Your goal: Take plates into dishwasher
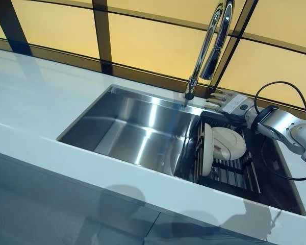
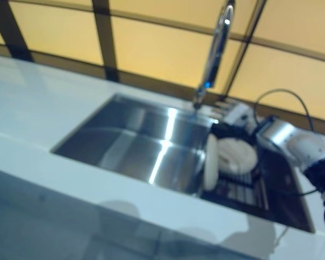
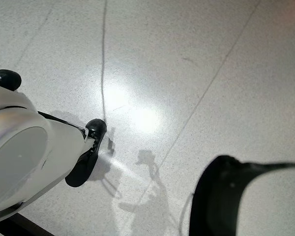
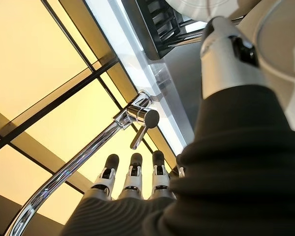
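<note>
Two white plates stand in a black dish rack (image 1: pixel 235 177) at the right end of the sink. One plate (image 1: pixel 207 149) is upright on edge, and the other plate (image 1: pixel 229 143) leans behind it. My right hand (image 1: pixel 238 105) hovers just behind and above them by the sink's back rim. It is open, with straight fingers (image 4: pixel 133 173) pointing toward the tap's base. Its thumb (image 4: pixel 225 56) reaches toward a plate (image 4: pixel 280 64); I cannot tell if they touch. My left hand hangs low over the floor, and white and black parts of it (image 3: pixel 221 196) show in its wrist view.
The steel sink (image 1: pixel 132 130) is bare on its left side. A tall chrome tap (image 1: pixel 210 43) rises at the back rim, close to my right hand. White countertop (image 1: pixel 35 102) surrounds the sink, with a yellow window wall behind it.
</note>
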Robot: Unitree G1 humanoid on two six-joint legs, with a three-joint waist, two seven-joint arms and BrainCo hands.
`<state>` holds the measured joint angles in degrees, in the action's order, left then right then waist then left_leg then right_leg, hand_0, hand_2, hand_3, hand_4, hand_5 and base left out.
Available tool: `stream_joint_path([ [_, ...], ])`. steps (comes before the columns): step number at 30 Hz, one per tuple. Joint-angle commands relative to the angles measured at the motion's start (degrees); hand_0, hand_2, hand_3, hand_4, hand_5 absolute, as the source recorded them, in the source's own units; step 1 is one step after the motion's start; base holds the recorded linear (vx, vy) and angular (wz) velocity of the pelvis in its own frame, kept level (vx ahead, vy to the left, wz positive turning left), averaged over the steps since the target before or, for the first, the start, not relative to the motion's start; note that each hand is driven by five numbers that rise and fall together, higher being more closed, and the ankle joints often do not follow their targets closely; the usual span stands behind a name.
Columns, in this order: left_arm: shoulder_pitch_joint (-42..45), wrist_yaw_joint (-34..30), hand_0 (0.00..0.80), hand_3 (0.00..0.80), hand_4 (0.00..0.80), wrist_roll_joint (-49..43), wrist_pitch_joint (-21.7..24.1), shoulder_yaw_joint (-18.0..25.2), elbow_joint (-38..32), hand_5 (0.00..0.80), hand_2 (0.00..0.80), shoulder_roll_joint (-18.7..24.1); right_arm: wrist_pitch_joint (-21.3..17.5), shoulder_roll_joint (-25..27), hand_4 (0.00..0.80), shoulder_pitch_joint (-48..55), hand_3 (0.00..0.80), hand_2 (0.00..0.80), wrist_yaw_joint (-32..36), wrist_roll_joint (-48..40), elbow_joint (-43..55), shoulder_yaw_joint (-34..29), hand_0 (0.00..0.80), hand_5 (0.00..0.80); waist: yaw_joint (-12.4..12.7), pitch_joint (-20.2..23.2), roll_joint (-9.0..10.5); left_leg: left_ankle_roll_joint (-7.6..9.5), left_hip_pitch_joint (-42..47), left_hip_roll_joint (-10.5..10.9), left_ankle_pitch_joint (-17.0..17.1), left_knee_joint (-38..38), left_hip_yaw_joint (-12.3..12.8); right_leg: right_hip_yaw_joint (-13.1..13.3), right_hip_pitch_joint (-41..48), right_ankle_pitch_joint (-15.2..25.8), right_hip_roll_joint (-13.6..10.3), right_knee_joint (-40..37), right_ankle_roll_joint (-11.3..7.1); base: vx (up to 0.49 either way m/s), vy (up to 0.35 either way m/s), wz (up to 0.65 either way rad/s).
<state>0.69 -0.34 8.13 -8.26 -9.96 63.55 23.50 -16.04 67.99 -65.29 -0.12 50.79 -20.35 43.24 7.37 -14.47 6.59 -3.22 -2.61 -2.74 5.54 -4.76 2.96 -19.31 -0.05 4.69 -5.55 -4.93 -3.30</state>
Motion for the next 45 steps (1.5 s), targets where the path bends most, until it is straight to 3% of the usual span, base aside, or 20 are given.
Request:
stream_joint_path([
  [1, -1.23, 0.93, 0.0, 0.0, 0.0, 0.79, 0.51, -0.71, 0.74, 0.0, 0.0, 1.42, -0.18, 1.23, 0.0, -4.17, 0.0, 0.0, -0.01, -2.02, 0.54, 1.43, 0.0, 0.0, 1.22, 0.96, 1.11, 1.48, 0.79, 0.72, -4.72, -0.24, -0.45, 1.75, 1.07, -1.14, -1.28, 0.72, -5.42, 0.0, 0.0, 0.0],
  [45, -2.64, 0.38, 0.0, 0.0, 0.0, 1.13, 1.55, -0.99, 0.93, 0.0, 0.0, 0.75, -3.32, -4.0, 0.0, 2.67, 0.0, 0.0, 2.55, -2.37, 1.32, -0.57, 0.0, 0.0, 1.32, -0.98, 0.1, 1.61, 0.12, 0.7, -4.47, -0.24, 0.08, 1.77, -0.24, -0.99, -1.49, 1.31, -5.12, -0.001, 0.0, 0.0],
])
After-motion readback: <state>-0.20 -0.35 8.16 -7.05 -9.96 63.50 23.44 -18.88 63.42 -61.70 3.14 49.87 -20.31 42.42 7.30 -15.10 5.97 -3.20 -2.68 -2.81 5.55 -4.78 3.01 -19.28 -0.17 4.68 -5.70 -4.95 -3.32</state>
